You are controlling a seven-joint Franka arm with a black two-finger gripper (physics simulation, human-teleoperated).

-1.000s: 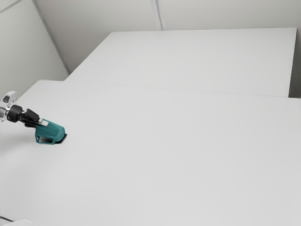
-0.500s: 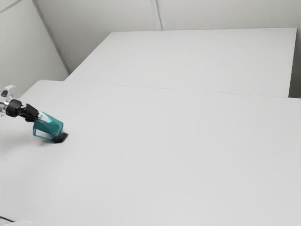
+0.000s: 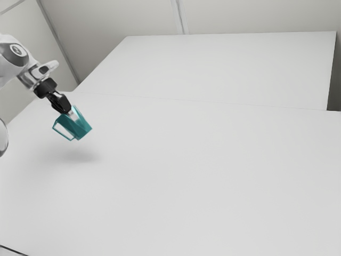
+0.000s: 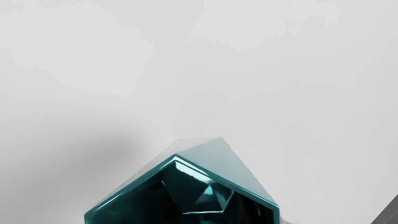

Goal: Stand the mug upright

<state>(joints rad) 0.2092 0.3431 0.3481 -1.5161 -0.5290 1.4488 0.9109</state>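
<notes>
From my station I see the glossy teal faceted mug [image 3: 80,128] aloft over the smooth white counter [image 3: 186,170], near the exterior view's left edge, with my black gripper's fingers [image 3: 73,115] clamped on it at the mouth end. It's tilted, base slanting down toward the exterior view's right; the wrist view looks into its angular mouth.

And there's the mug [image 3: 80,129], over at the exterior view's left, above the tabletop [image 3: 186,176], with its shadow [image 3: 74,156] on the surface below! The end effector [image 3: 72,114] is right at its mouth end, and the handle [image 3: 62,134] sits on the exterior view's left side of it. Behind the tabletop lies another flat surface [image 3: 213,66], the wall [image 3: 106,16] behind that.
</notes>
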